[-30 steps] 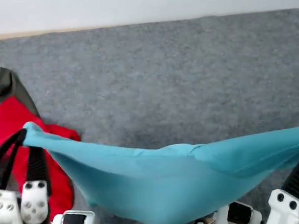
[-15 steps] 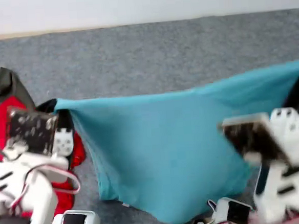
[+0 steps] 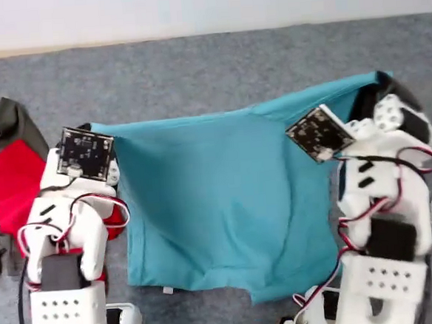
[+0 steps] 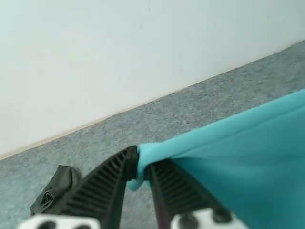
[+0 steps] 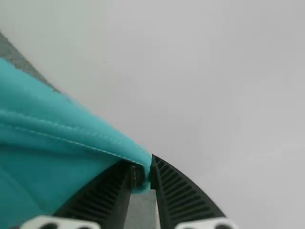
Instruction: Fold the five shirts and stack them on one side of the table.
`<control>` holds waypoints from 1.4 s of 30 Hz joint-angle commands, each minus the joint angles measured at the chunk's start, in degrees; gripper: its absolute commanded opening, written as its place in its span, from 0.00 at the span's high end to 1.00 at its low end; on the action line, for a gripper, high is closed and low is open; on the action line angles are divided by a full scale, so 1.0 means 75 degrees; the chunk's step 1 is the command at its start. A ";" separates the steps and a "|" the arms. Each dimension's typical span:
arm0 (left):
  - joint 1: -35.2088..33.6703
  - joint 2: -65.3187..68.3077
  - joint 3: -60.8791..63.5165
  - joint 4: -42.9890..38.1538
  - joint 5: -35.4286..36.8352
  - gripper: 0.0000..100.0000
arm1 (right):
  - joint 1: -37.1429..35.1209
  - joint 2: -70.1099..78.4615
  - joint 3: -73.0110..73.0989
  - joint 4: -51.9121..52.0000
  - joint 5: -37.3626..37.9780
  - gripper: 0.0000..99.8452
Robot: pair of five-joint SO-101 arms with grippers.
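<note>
The teal shirt (image 3: 218, 199) is stretched across the middle of the counter (image 3: 209, 66), held by two corners of its far edge. The rest slopes back toward the near edge, where the hem seems to rest on the grey surface by the arm bases.

The left claw (image 4: 138, 167) is clamped tight on the corner toward the left edge, with a small tuft of cloth poking out between its black fingers (image 4: 102, 181). The right claw (image 5: 143, 174) pinches the stitched hem at the other corner just as firmly, and sits a little farther toward the far edge than its partner.

This looks like the spreading step that comes before any fold. To do it well, both claws should stay level and the held edge should stay taut, because a few soft creases run diagonally across the body and slack would deepen them. The two arms should come down together so the cloth lays out from the near hem toward the far edge. Neither claw should open until its corner touches the counter.

A red shirt (image 3: 10, 184) lies bunched by the left edge with a dark olive shirt (image 3: 2, 125) against it. The teal corner hangs just beside the red one, so it should not be allowed to drift that way.
</note>
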 commanded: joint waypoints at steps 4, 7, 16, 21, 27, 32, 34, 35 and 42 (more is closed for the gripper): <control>-0.0164 0.1313 0.0170 -0.1477 -0.0035 1.00 | -0.0123 0.1248 -0.0352 -0.0768 0.0059 0.99; -0.0176 0.2333 -0.0358 -0.1840 -0.0023 1.00 | -0.0252 0.1881 -0.0774 -0.0768 0.0059 0.99; -0.0188 0.5626 -0.2432 -0.2192 -0.0023 1.00 | -0.0416 0.4073 -0.2145 -0.1143 -0.0082 0.99; -0.0188 0.7349 -0.3897 -0.2192 -0.0023 1.00 | -0.0440 0.5562 -0.3364 -0.1260 -0.0094 0.99; -0.0211 0.9272 -0.5808 -0.2145 -0.0059 1.00 | -0.0451 0.7449 -0.5251 -0.1272 -0.0094 0.99; -0.0199 1.0643 -0.7320 -0.2145 -0.0070 1.00 | -0.0451 0.9008 -0.6986 -0.1225 -0.0070 0.99; -0.0188 1.1159 -0.7930 -0.2145 -0.0070 1.00 | -0.0451 0.9594 -0.7689 -0.1213 -0.0059 0.99; -0.0188 1.1429 -0.8223 -0.2145 -0.0070 1.00 | -0.0463 0.9899 -0.8041 -0.1213 -0.0059 0.99; -0.0223 1.2952 -1.0122 -0.2133 -0.0223 1.00 | -0.0615 1.1681 -1.0151 -0.1213 -0.0059 0.99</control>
